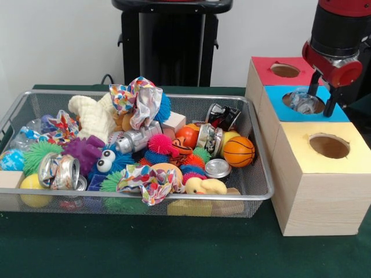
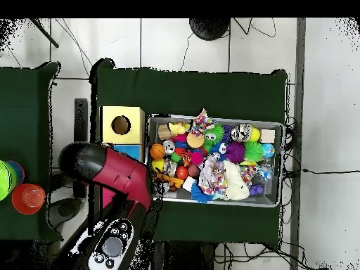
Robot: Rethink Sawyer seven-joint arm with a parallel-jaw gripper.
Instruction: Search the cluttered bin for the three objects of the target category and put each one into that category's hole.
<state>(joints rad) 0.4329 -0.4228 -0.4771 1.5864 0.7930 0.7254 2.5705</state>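
Jaws spread apart over the blue box's hole, with a clear bottle between them.

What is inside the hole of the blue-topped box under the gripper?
A clear plastic bottle shows in the hole of the blue-topped box, directly below the open gripper. How deep it sits and whatever lies under it are hidden.

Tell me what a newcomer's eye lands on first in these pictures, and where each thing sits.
First, the wire bin left of centre, heaped with bright toys, crushed cans and patterned paper wads; an orange basketball sits near its right end. Next, the three wooden boxes at right with red, blue and yellow tops. The red-and-black arm's tool hangs open over the blue box's hole, where a clear plastic bottle shows.
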